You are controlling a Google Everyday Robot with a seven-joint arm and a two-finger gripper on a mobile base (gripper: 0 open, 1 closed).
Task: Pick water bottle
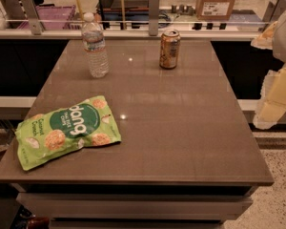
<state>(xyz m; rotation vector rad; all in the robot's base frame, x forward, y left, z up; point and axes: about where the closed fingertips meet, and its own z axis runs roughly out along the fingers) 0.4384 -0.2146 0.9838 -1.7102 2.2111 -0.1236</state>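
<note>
The water bottle [95, 46] is small, clear and ribbed, with a white cap and a pale label band. It stands upright on the far left part of the brown table [181, 128]. My gripper [278, 82] is pale and cream coloured. It hangs at the right edge of the camera view, beyond the table's right side, far from the bottle and touching nothing.
A gold-brown drink can [169, 49] stands upright at the far middle of the table, right of the bottle. A green snack bag [66, 129] lies flat at the front left. A glass rail [133, 30] with a counter and boxes runs behind the table.
</note>
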